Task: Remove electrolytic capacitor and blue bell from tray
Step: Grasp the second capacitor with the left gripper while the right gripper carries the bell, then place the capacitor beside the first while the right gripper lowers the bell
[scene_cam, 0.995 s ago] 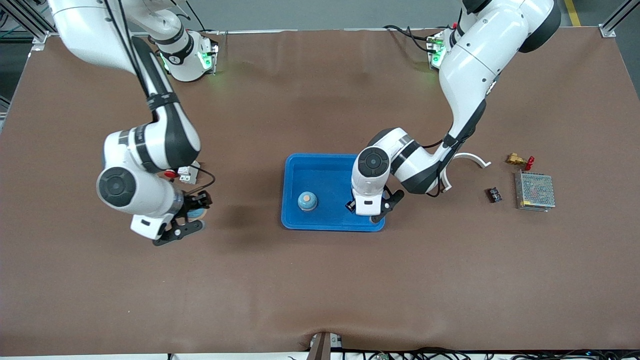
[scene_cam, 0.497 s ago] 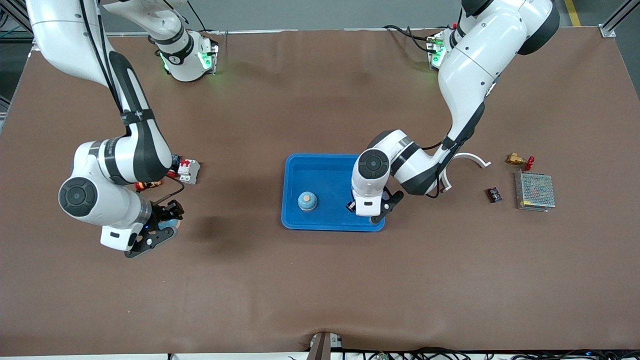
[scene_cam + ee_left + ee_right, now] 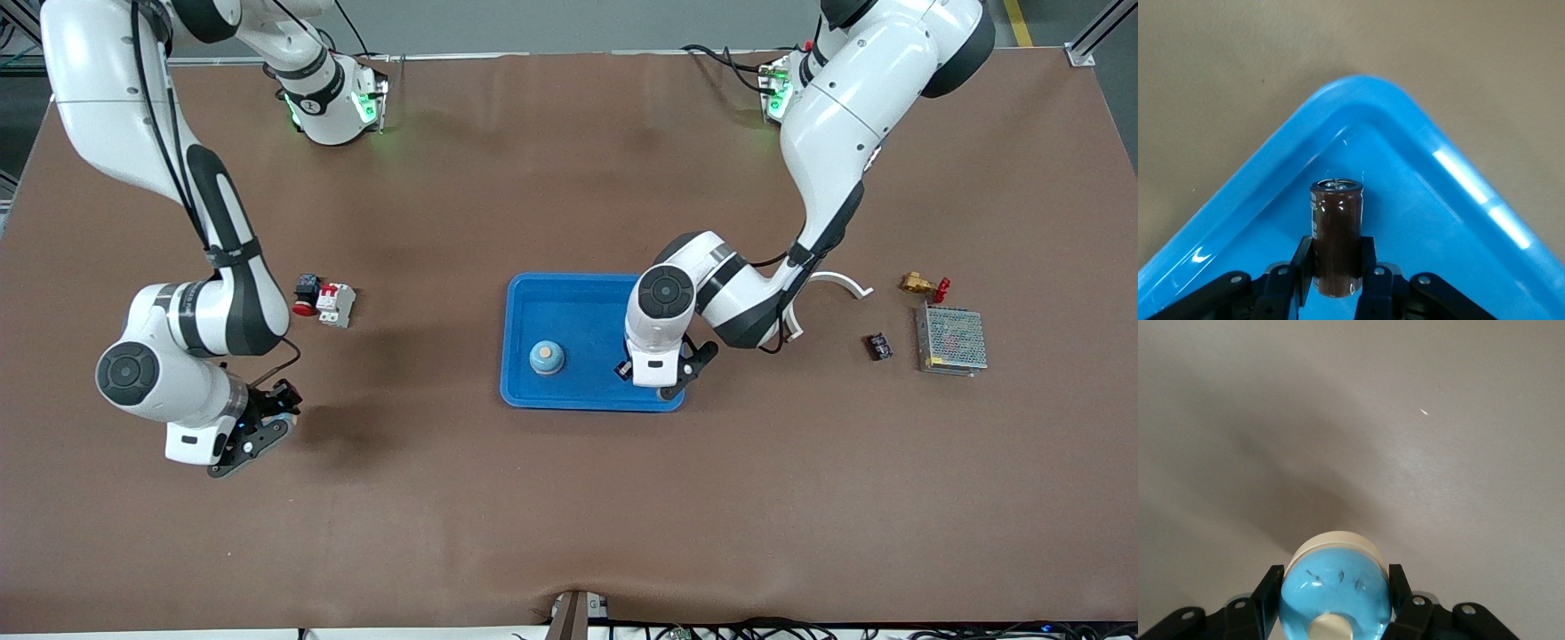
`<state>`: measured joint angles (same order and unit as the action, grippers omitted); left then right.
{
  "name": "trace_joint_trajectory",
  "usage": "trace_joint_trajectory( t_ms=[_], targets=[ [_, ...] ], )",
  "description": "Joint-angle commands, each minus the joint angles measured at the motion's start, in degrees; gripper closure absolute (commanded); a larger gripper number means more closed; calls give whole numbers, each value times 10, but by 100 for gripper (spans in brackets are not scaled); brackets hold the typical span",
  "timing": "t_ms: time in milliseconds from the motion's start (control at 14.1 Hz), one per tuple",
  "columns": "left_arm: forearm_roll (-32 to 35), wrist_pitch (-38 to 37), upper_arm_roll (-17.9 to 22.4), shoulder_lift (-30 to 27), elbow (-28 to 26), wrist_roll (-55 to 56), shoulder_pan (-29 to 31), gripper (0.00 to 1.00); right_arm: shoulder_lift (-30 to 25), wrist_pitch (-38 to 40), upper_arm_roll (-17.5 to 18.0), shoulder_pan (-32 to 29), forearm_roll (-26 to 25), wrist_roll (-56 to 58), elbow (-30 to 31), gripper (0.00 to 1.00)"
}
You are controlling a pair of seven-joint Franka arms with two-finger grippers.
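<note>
Jaws of the left gripper (image 3: 1335,283) are clamping a dark brown cylindrical capacitor (image 3: 1335,237) with a silvery cap, holding it by its lower body over the inside of a shallow blue plastic tray (image 3: 569,307), close to the tray's corner nearest the front camera on the left arm's side. In the front view that left gripper (image 3: 662,378) is hanging just above the tray's rim there. Whether the capacitor is touching the tray floor cannot be told.

Jaws of the right gripper (image 3: 1335,603) are closed tightly on a light blue domed bell with a cream base and cream button (image 3: 1335,590), gripping it on both sides. In the front view the right gripper (image 3: 253,427) is hovering over bare brown tabletop (image 3: 569,516) toward the right arm's end, well apart from the tray.

A second small blue bell with a tan top (image 3: 546,357) is sitting inside the tray, near its edge closest to the front camera. A white and red circuit breaker (image 3: 333,304) is lying on the tabletop near the right arm's elbow. Toward the left arm's end are lying a metal mesh power supply (image 3: 951,340), a small black component (image 3: 879,346), a brass fitting with a red handle (image 3: 923,285) and a white curved bracket (image 3: 840,283).
</note>
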<state>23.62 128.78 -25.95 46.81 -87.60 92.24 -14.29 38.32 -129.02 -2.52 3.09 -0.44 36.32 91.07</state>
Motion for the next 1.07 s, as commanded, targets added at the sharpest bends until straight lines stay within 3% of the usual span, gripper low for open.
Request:
trace_joint_trajectory(
  t_ms=[0, 213, 569, 995],
  targets=[
    [5, -8, 0, -42, 5, -7, -2, 100, 11, -16, 10, -15, -6, 25, -5, 48],
    [4, -54, 1, -86, 5, -67, 15, 100, 19, -32, 10, -14, -8, 33, -4, 48],
    [-6, -125, -2, -149, -27, -244, 102, 100, 34, -46, 10, -21, -5, 58, -5, 48],
    [-9, -121, -8, -176, -107, -333, 237, 100, 47, -66, 11, -30, -3, 77, -5, 48]
  ],
)
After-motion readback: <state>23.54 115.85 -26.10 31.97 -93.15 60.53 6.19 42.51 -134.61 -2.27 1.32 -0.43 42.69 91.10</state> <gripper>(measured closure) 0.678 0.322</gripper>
